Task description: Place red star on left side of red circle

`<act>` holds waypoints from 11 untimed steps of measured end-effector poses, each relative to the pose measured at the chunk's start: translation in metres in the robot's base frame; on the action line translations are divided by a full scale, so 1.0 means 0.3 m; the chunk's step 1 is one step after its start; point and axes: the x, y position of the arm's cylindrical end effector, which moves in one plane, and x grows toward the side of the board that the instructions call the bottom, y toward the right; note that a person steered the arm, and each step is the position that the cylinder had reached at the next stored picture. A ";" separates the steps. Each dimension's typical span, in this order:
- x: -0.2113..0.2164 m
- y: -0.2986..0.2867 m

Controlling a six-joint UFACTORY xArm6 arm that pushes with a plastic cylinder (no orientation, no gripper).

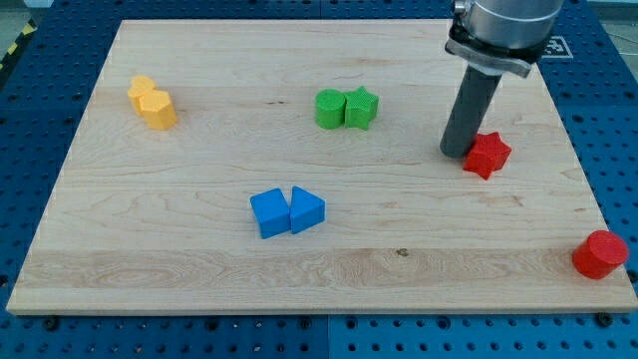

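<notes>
The red star point(487, 155) lies on the wooden board at the view's right, a little above mid-height. My tip point(456, 152) rests on the board just at the star's left edge, touching or nearly touching it. The red circle point(600, 253) sits at the board's bottom right corner, close to the right edge, well below and to the right of the star.
A green circle point(329, 109) and a green star point(361, 108) sit side by side at the top centre. Two blue blocks, a cube point(269, 213) and a triangle-like one point(307, 209), touch at the centre bottom. Two yellow blocks point(152, 103) sit at the top left.
</notes>
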 end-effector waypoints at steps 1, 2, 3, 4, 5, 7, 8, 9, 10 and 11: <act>-0.090 0.005; -0.055 0.112; 0.039 0.142; 0.129 0.141; 0.174 0.112; 0.199 0.031; 0.243 0.029; 0.289 0.028; 0.331 0.026; 0.382 0.010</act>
